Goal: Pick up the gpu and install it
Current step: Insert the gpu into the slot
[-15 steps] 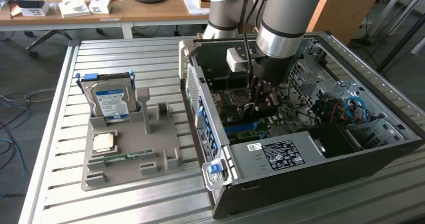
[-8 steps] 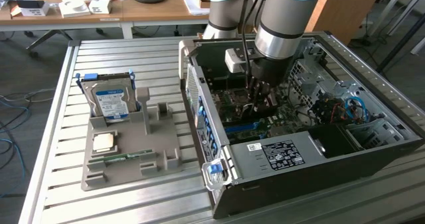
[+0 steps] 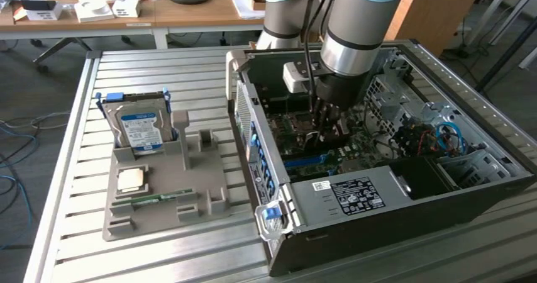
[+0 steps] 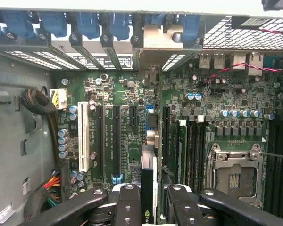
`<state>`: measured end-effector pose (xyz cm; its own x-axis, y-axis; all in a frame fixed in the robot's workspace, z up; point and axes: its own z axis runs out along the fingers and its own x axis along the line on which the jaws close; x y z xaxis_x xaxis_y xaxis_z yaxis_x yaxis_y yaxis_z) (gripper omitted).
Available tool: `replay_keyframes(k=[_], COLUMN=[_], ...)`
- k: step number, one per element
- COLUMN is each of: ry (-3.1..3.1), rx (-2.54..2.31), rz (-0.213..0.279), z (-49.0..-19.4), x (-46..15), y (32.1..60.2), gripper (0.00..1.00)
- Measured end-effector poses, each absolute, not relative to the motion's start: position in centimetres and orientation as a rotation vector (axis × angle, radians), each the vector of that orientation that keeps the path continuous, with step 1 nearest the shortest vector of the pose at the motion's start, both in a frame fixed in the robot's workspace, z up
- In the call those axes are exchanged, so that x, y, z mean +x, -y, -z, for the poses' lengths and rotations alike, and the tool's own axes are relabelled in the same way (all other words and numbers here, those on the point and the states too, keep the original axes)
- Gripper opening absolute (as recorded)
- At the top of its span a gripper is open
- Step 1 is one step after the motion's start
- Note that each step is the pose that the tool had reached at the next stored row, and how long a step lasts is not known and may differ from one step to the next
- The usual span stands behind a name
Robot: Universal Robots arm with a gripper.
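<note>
wrist view shows fingers pinching the gpu edge-on over the motherboard.

The computer case lies open on top, leaving free room above the motherboard. The power supply and wire bundle crowd its edges. The graphics card stands upright mid-board.

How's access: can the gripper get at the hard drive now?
Likely not: the gripper is inside the PC case, shut on the gpu. The hard drive stands unobstructed in the grey holder outside.
</note>
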<state>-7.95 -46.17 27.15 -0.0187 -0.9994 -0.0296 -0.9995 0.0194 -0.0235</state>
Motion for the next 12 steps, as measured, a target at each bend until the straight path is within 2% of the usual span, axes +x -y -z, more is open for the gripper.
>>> replay_keyframes(k=[12], ry=[-2.216], rx=[-2.174], rz=[-0.006], z=[-26.36], x=[-8.06], y=[46.17], gripper=[0.26])
